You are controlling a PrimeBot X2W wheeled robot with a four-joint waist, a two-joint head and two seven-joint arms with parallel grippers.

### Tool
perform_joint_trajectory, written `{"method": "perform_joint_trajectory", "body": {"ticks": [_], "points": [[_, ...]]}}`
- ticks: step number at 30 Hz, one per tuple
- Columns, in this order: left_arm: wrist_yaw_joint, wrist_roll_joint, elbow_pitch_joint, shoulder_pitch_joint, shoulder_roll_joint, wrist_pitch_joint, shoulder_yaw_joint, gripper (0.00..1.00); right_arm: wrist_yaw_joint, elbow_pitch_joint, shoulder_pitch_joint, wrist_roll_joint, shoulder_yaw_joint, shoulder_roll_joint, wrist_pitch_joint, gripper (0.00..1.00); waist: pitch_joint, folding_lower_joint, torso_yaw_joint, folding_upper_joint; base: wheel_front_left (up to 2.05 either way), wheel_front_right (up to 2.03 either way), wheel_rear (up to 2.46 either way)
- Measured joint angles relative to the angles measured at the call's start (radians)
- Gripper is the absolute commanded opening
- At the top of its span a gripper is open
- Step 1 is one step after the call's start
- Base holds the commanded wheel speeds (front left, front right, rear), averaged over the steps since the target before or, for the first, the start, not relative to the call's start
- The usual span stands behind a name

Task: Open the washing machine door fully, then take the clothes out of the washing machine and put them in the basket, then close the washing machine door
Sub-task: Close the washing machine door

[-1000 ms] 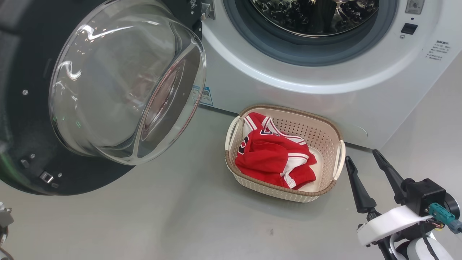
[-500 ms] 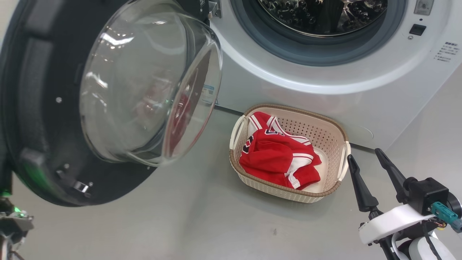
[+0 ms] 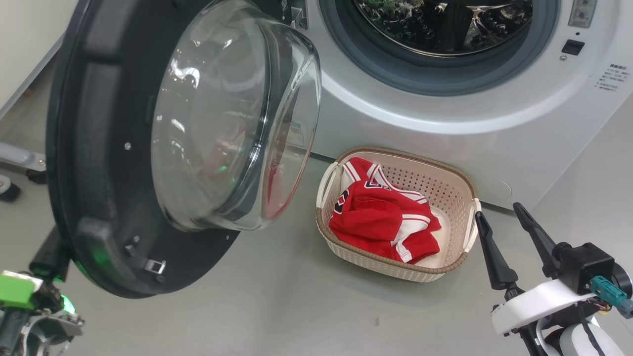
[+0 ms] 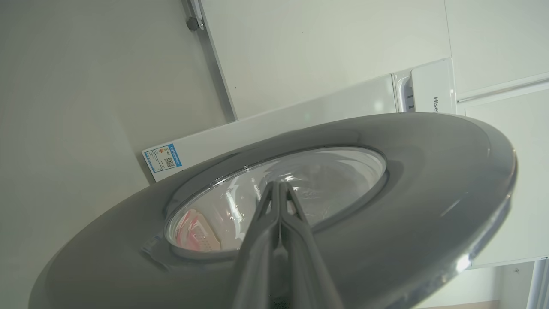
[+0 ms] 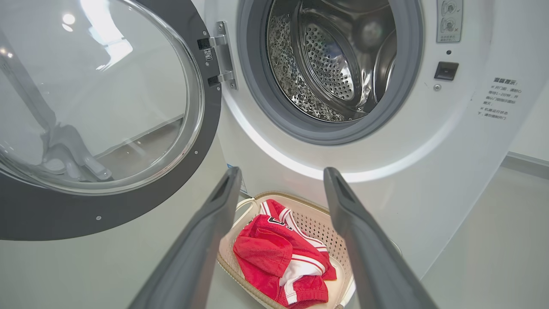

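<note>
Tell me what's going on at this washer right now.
The red clothes already lie in the basket on the floor before the washing machine, whose drum looks empty. The washing machine door stands open. The left end effector, shut, points at the door's outer face from behind; contact is unclear. The right end effector hangs open beside the basket, holding nothing.

Washing machine [image 3: 445, 123]: drum top cut off by head view's upper edge; panel lettering [image 3: 612, 76] too small to read. Left claw [image 4: 279, 185]: contact with washing machine door [image 3: 99, 148] indeterminate. Clothes [image 3: 381, 220] hide most of basket [image 3: 435, 185] floor.
</note>
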Motion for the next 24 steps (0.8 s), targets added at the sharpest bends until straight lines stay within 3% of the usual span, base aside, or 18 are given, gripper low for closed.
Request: {"method": "perform_joint_trajectory", "body": {"ticks": [24], "points": [[-0.016, 0.002, -0.146, 0.063, -0.013, 0.161, -0.148, 0.0, 0.008, 0.012, -0.016, 0.001, 0.026, 0.026, -0.001, 1.0, -0.015, 0.0, -0.071, 0.0, 0.0, 0.0, 0.0]]}}
